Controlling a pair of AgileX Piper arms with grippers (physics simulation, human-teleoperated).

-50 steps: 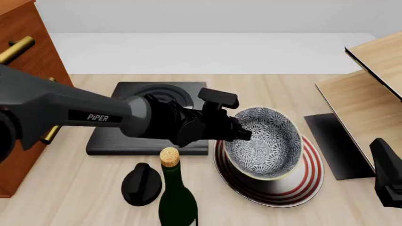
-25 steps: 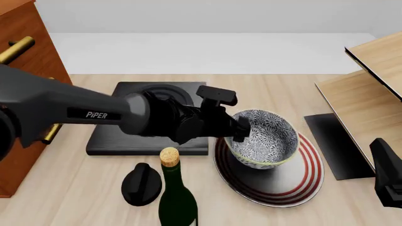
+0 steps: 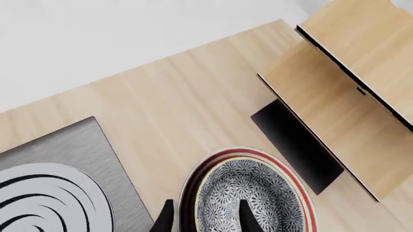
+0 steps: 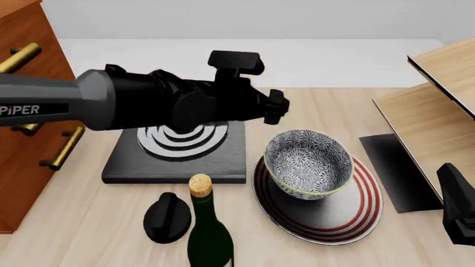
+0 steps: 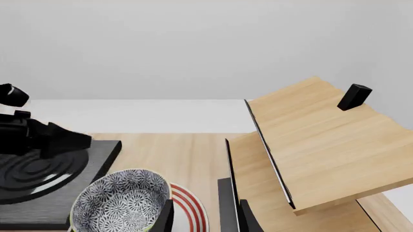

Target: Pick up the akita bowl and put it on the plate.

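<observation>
akita bowl on plate, left gripper open above, wrist view

The akita bowl wears a dense black-and-white floral pattern inside and out, finished with a pale yellowish rim. The plate is white with concentric red rings near its edge. The stove is black, marked with white concentric rings. The bench is light wood with a fine grain, and the wall behind it is plain pale grey. The bottle is dark green with a tan cork. A knob-shaped black object is matte. The cabinet is reddish-brown wood with brass-coloured handles. The shelf is pale wood edged in black. The left end effector is black.
</observation>
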